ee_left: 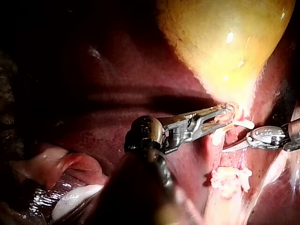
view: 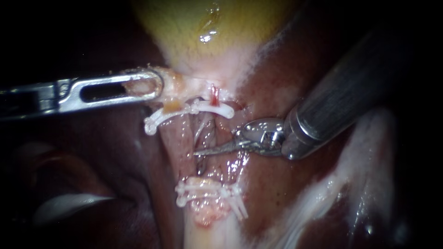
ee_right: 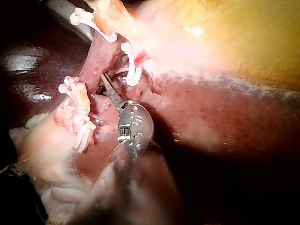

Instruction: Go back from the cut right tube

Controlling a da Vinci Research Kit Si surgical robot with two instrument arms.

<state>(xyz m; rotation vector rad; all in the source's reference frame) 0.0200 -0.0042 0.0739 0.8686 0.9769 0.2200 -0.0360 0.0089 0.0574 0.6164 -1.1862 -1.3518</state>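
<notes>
My left instrument [view: 154, 85] comes in from the left, its slotted jaws shut on pale tissue at the neck of the yellow gallbladder [view: 207, 27]. In the left wrist view the same jaws [ee_left: 224, 115] pinch that tissue. My right instrument [view: 198, 151] enters from the upper right. Its thin blades lie together and point left into the gap between the upper white clip [view: 194, 109] and the lower clips [view: 207, 191]. A red streak shows just above the upper clip. In the right wrist view the blade tips [ee_right: 107, 82] sit between the clips.
Dark red liver [view: 286, 184] lies right of and below the clips, with white fatty strands [view: 350, 175] across it. The right instrument's thick shaft [view: 341, 97] fills the upper right. A pale fold of tissue [view: 69, 203] lies at the lower left.
</notes>
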